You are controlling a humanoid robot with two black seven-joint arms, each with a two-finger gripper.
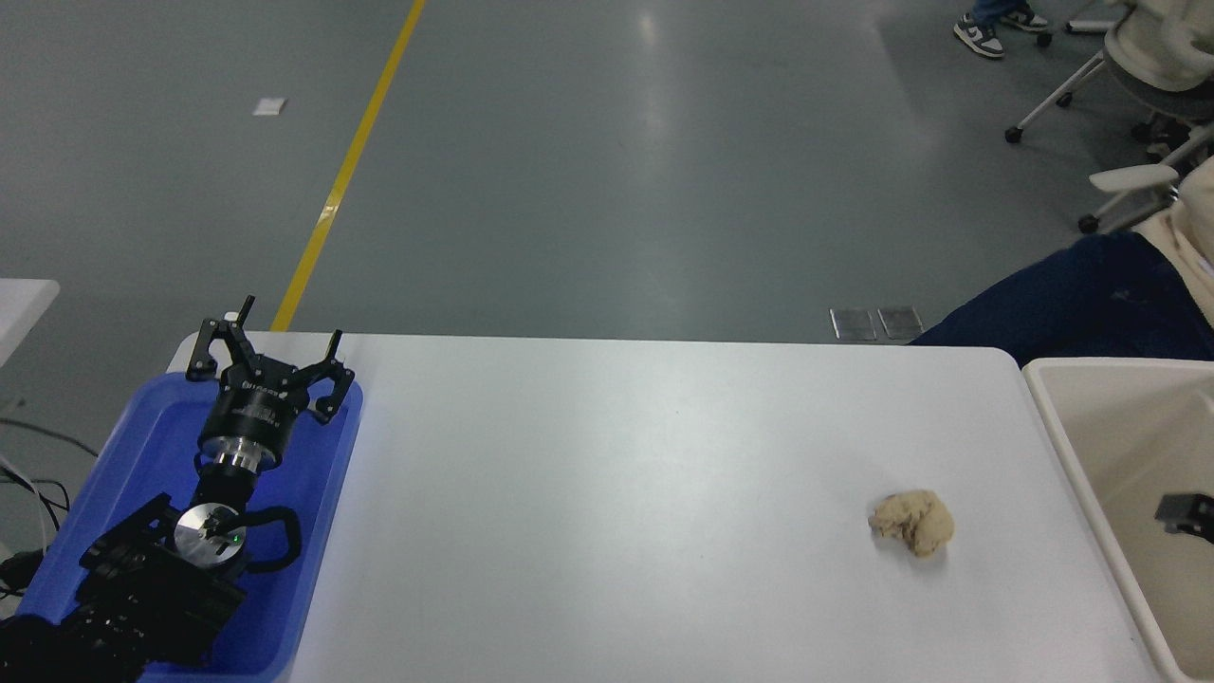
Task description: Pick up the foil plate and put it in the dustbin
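The foil plate is out of view. The dustbin (1062, 417), a beige-cream tub, stands at the table's right end, cut off by the picture's edge. A small black tip of my right gripper (1186, 514) shows at the right edge, over the dustbin's inside; I cannot tell how it stands. My left gripper (267, 353) is parked at the lower left over the blue tray (322, 493), open and empty.
A tan doughy lump (911, 523) lies on the white table (607, 474) near the dustbin. A person's dark-trousered leg (1072, 294) is at the far right beyond the table. Office chairs (1138, 85) stand at the top right.
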